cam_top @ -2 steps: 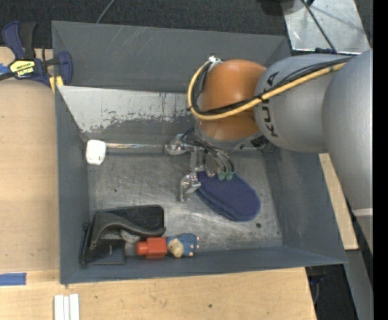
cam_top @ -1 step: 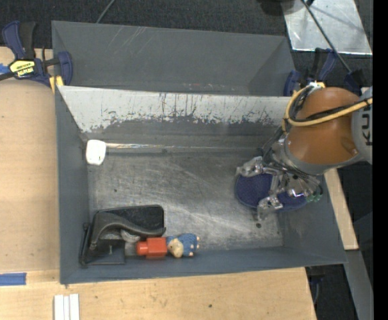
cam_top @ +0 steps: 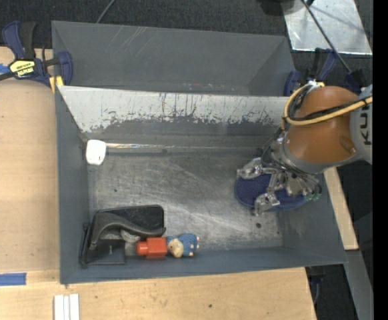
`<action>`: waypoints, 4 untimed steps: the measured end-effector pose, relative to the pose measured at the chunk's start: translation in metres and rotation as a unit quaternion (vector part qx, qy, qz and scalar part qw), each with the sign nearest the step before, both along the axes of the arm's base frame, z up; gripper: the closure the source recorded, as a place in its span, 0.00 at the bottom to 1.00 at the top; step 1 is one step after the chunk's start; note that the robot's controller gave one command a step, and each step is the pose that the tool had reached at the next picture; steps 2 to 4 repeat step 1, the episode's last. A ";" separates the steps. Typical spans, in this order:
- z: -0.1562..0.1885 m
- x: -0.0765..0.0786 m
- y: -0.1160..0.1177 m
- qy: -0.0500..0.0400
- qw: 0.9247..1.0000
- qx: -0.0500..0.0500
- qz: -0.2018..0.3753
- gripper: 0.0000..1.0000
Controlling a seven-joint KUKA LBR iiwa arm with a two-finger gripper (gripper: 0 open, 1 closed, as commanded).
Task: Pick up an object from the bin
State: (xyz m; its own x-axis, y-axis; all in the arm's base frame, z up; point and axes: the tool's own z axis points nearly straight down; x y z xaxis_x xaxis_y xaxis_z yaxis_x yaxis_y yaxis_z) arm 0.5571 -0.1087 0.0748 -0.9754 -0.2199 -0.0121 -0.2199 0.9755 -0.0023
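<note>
Gripper [cam_top: 261, 187] low over a dark blue pad [cam_top: 245, 192] on the right side of the bin [cam_top: 181, 185]. Its fingers are spread across the pad's left edge, with nothing clamped. We would centre, close firmly on the rim, then lift straight up.

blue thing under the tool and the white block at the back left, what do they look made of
Blue thing under the tool: likely cloth or soft rubber; dark, matte, with a rounded, slumped outline. White block: probably plastic or foam; plain, smooth, rounded corners, no gloss to settle it.
</note>
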 end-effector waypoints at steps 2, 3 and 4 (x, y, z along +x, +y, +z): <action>0.141 0.001 0.022 0.000 0.996 -0.002 0.085 1.00; 0.141 0.001 0.022 0.000 0.996 -0.002 0.085 1.00; 0.141 0.001 0.022 0.000 0.996 -0.002 0.085 1.00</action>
